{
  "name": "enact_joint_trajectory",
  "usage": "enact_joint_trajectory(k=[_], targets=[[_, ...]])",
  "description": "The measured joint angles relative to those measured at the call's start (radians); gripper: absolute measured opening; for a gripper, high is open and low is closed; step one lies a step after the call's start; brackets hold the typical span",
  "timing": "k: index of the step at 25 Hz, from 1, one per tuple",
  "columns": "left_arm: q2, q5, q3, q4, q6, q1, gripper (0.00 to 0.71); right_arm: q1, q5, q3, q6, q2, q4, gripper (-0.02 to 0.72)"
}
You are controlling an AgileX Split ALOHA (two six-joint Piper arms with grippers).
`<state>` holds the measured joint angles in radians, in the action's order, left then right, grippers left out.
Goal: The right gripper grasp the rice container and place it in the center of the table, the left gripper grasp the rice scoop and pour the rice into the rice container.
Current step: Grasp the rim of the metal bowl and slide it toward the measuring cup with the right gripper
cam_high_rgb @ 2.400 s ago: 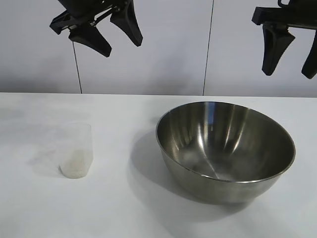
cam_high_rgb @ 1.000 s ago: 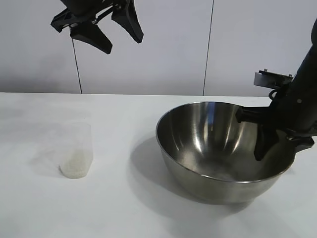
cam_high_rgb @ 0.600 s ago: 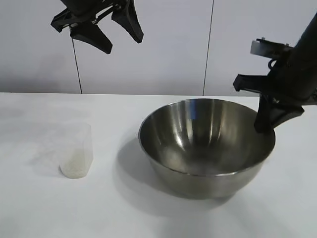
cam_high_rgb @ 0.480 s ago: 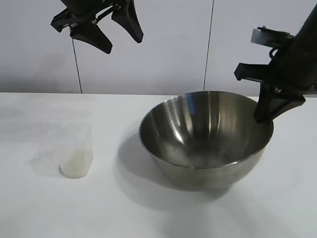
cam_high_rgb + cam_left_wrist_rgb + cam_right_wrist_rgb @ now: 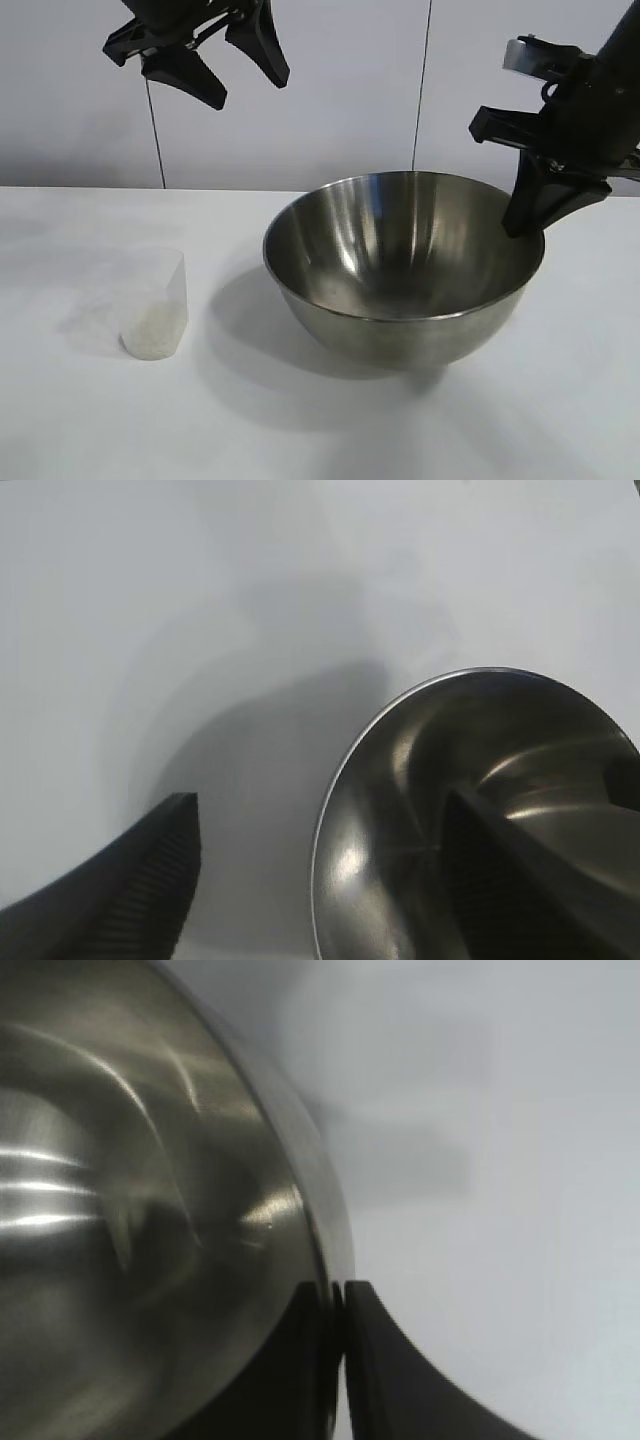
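The rice container (image 5: pixel 400 270), a big shiny steel bowl w/ a thin rim, is held tipped just above the middle of the white worktop (image 5: pixel 80 420). The right gripper (image 5: pixel 522 222) pinches its rim. The left gripper (image 5: pixel 235 80) hangs spread wide, high above the little clear rice scoop (image 5: pixel 155 305) w/ rice (image 5: pixel 150 338) inside.

no legible text, no labels, no markings

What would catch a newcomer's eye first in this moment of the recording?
The big shiny rice container dominates the middle of the table, tilted, with the right end effector pinched shut on its right rim. Far smaller, the clear rice scoop stands upright at the left with the rice in its bottom. The left end effector hangs open above it, holding nothing.
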<state>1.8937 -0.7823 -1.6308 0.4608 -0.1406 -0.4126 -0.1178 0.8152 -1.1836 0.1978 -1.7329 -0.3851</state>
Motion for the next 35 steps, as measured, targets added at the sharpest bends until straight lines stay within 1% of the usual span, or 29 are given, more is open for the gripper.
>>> enact_joint_trajectory(k=[2,5,8,11,18,23,24,25,26,28,29,30,31,33,35], targets=[[0.0,0.0,0.0,0.0,0.0,0.0,0.496,-0.019,-0.017,0.0,0.013,0.0,-0.019,0.013],[0.0,-0.001,0.0,0.0,0.0,0.0,0.496,-0.075,-0.06,0.0,0.013,-0.007,-0.025,0.013],[0.0,-0.014,0.0,0.0,0.0,0.0,0.496,-0.129,-0.111,0.0,-0.004,-0.04,-0.036,0.013],[0.0,-0.032,0.0,0.0,0.0,0.0,0.496,-0.172,-0.147,0.0,-0.029,-0.095,-0.038,0.013],[0.0,-0.033,0.0,0.0,0.0,0.0,0.496,-0.181,-0.16,0.0,-0.061,-0.132,-0.03,0.012],[0.0,-0.033,0.0,0.0,0.0,0.0,0.496,-0.181,-0.16,-0.001,-0.066,-0.131,-0.027,0.013],[0.0,-0.033,0.0,0.0,0.0,0.0,0.496,-0.181,-0.159,-0.001,-0.066,-0.131,-0.027,0.027],[0.0,-0.033,0.0,0.0,0.0,0.0,0.496,-0.181,-0.157,-0.002,-0.067,-0.129,-0.028,0.054],[0.0,-0.033,0.0,0.0,0.0,0.0,0.496,-0.179,-0.152,-0.003,-0.067,-0.129,-0.029,0.109],[0.0,-0.033,0.0,0.0,0.0,0.0,0.496,-0.172,-0.138,-0.004,-0.067,-0.129,-0.03,0.262],[0.0,-0.033,0.0,0.0,0.0,0.0,0.496,-0.166,-0.126,-0.005,-0.067,-0.129,-0.03,0.356],[0.0,-0.033,0.0,0.0,0.0,0.0,0.496,-0.159,-0.117,-0.005,-0.067,-0.129,-0.03,0.434],[0.0,-0.033,0.0,0.0,0.0,0.0,0.496,-0.148,-0.105,-0.005,-0.067,-0.129,-0.03,0.485],[0.0,-0.033,0.0,0.0,0.0,0.0,0.496,-0.13,-0.09,-0.005,-0.068,-0.129,-0.03,0.533],[0.0,-0.033,0.0,0.0,0.0,0.0,0.496,-0.109,-0.076,-0.005,-0.071,-0.12,-0.029,0.549]])
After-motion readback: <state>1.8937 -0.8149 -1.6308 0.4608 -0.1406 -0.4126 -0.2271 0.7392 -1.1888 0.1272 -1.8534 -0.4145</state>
